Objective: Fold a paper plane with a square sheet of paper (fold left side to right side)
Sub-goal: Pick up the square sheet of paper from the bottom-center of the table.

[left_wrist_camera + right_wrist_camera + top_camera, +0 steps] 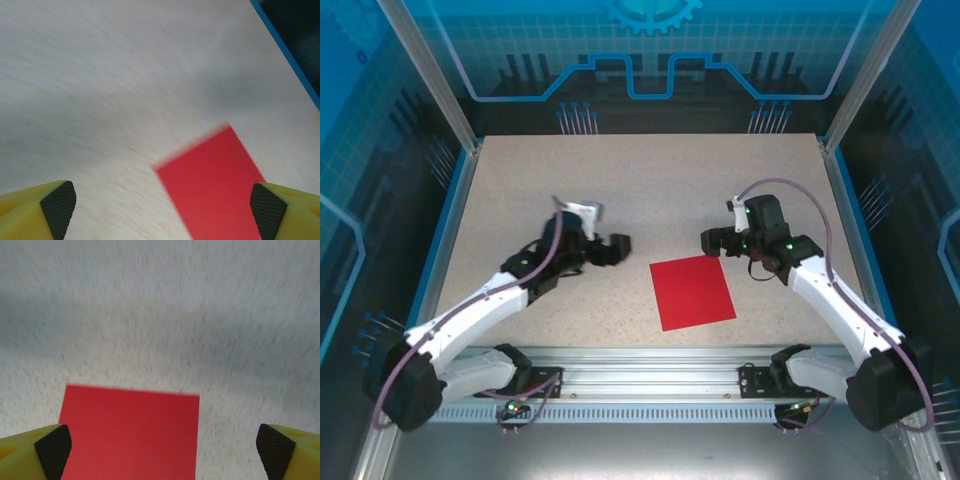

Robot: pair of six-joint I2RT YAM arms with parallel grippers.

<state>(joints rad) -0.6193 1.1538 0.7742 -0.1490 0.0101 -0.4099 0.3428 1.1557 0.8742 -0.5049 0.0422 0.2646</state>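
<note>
Square sheet of paper (pixel 693 292) lies flat near the left end effector (pixel 618 247) and right end effector (pixel 712 241), both released, and is cropped in blurred wrist views.

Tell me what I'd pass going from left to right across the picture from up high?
left arm's base → left gripper → square sheet of paper → right arm's base. The right gripper lines up with the paper's right part, so it gets no spot of its own.
</note>
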